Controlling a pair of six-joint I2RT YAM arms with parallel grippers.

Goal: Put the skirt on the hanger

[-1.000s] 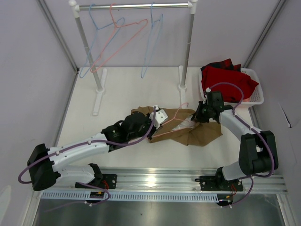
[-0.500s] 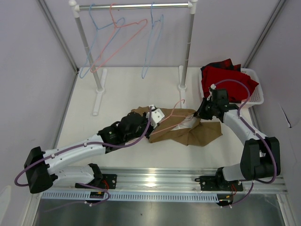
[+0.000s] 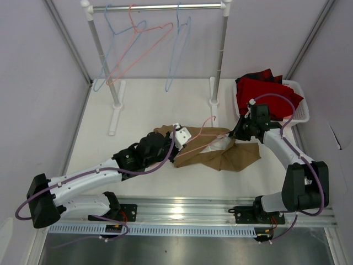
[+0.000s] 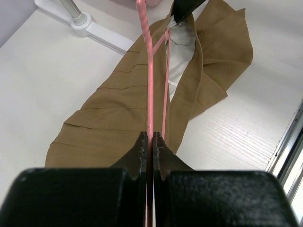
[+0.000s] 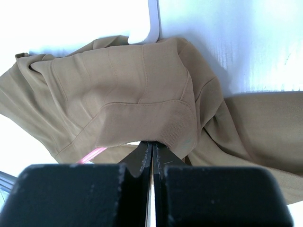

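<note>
The tan-brown skirt (image 3: 229,155) lies spread on the table's middle, its pale lining (image 3: 218,144) showing at the opening. My left gripper (image 3: 179,148) is shut on the salmon-pink wire hanger (image 3: 199,137), which lies slanted over the skirt with its hook toward the rack's foot. In the left wrist view the hanger (image 4: 150,80) runs from my jaws (image 4: 151,138) into the skirt's opening (image 4: 118,109). My right gripper (image 3: 236,134) is shut on the skirt's waist edge (image 5: 142,118) and holds it lifted; its jaws (image 5: 152,144) pinch the cloth, and a bit of hanger (image 5: 90,155) shows beneath.
A clothes rack (image 3: 160,8) stands at the back with light blue hangers (image 3: 179,49) and another pink hanger (image 3: 138,49); its feet (image 3: 213,91) rest near the skirt. A white basket (image 3: 298,113) with a red garment (image 3: 267,94) sits at the right.
My left gripper has drawn the hanger a little left and back. My right gripper has risen slightly toward the basket with the skirt's edge in it.
</note>
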